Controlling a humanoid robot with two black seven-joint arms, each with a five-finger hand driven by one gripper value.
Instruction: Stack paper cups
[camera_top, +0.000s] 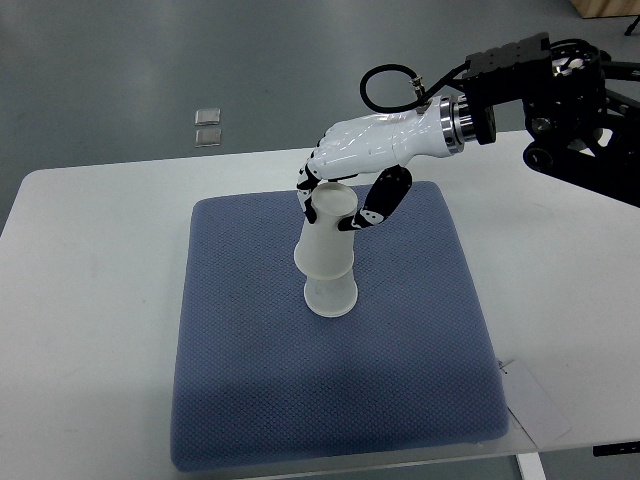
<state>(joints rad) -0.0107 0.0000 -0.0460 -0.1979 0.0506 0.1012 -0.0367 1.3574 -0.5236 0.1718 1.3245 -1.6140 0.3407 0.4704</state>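
Note:
Two white paper cups stand on the blue mat (250, 380), one on the other. The lower cup (331, 296) stands upside down near the mat's middle. The upper cup (328, 235) sits on it, tilted toward the upper right, mouth down. My right hand (340, 198), white with black finger joints, reaches in from the upper right. Its fingers curl around the upper cup's base, with the thumb on the right side and the fingers on the left. The left arm is out of sight.
The mat lies on a white table (90, 300). A white card (535, 405) lies by the mat's lower right corner. Two small clear squares (208, 125) lie on the grey floor beyond the table.

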